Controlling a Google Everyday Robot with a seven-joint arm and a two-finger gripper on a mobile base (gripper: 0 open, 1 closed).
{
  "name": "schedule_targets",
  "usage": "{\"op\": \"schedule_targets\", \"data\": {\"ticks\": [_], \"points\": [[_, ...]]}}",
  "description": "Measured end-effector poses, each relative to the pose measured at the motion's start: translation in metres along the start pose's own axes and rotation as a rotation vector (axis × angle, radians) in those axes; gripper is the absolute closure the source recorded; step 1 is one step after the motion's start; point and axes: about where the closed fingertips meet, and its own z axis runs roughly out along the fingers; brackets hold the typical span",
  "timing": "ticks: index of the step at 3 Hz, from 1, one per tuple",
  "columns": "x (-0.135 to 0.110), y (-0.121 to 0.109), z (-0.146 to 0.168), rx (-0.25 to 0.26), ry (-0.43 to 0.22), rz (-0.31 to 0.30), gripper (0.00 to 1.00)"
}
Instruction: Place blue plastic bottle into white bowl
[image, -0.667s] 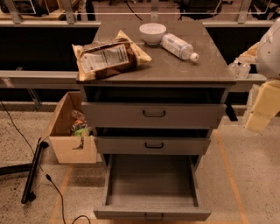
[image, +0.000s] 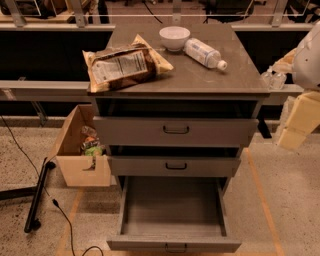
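The blue plastic bottle (image: 204, 52) lies on its side on the cabinet top (image: 200, 75), white cap pointing to the front right. It rests just right of the white bowl (image: 174, 37), which stands upright and empty at the back of the top. My gripper (image: 295, 122) hangs at the right edge of the view, beside and above the cabinet top, well apart from the bottle and the bowl. It holds nothing that I can see.
A brown chip bag (image: 125, 65) lies on the left of the cabinet top. Two tiny clear pump bottles (image: 273, 78) sit on a ledge at the right. The bottom drawer (image: 172, 215) stands open. A cardboard box (image: 80, 150) and cables lie on the floor at the left.
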Motion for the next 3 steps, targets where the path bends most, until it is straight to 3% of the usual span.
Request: {"op": "schedule_targets", "data": {"ticks": [1,2,3], "points": [[0.002,-0.024,0.018,0.057,-0.057,0.123,0.0],[0.012,-0.057,0.048,0.101,-0.19,0.286,0.0],[-0.001,-0.093,0.067,0.134,-0.388,0.394,0.0]]}}
